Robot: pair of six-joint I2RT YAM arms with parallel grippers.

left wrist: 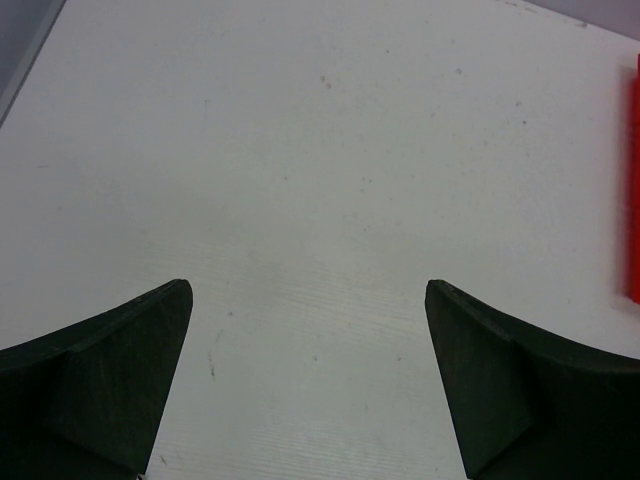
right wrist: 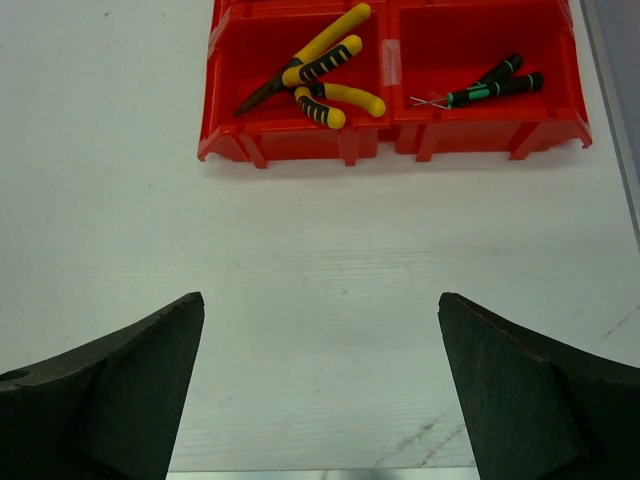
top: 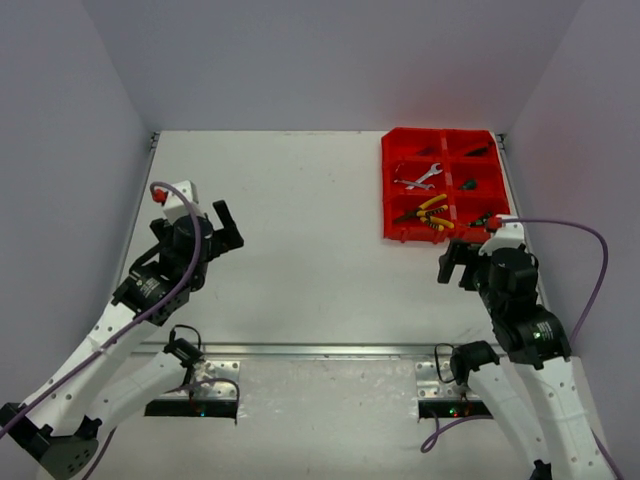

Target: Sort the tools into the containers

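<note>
The containers are one red tray (top: 386,190) of bins at the table's far right. Its near-left bin holds yellow-handled pliers (top: 433,212), also in the right wrist view (right wrist: 322,68). Green-handled screwdrivers (right wrist: 490,88) lie in the near-right bin. A silver wrench (top: 421,179) rests one bin behind the pliers. My right gripper (top: 455,266) hovers open just in front of the tray's front wall (right wrist: 300,146), and nothing lies between its fingers (right wrist: 320,300). My left gripper (top: 228,228) is open over bare table at the left (left wrist: 308,290). The tray's edge (left wrist: 632,180) shows at the far right of the left wrist view.
Grey walls close in the white table on the left, back and right. A metal rail (top: 320,350) runs along the near edge between the arm bases. A purple cable (top: 592,262) loops off the right arm toward the right wall.
</note>
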